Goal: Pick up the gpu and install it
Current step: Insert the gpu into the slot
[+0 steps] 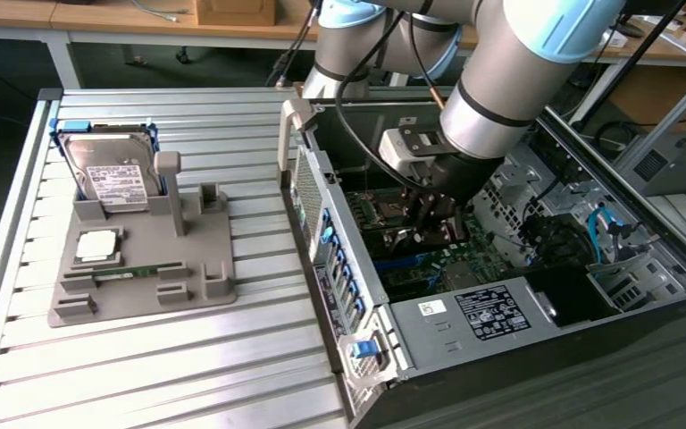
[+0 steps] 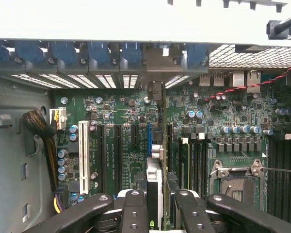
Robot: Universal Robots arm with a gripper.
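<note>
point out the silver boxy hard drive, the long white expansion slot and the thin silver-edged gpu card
silver boxy hard drive (image 1: 114, 181), exterior view, on its white label
long white expansion slot (image 2: 83, 158), wrist view, mid-length
thin silver-edged gpu card (image 2: 154, 187), wrist view, its silver edge

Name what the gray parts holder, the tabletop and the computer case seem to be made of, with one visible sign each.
Parts holder: likely plastic, matte uniform gray with moulded blocky slots.
Tabletop: metal, probably aluminium, ribbed silvery slats with a soft sheen.
Computer case: sheet metal, bare gray steel look, thin folded edges and perforated vents.
</note>
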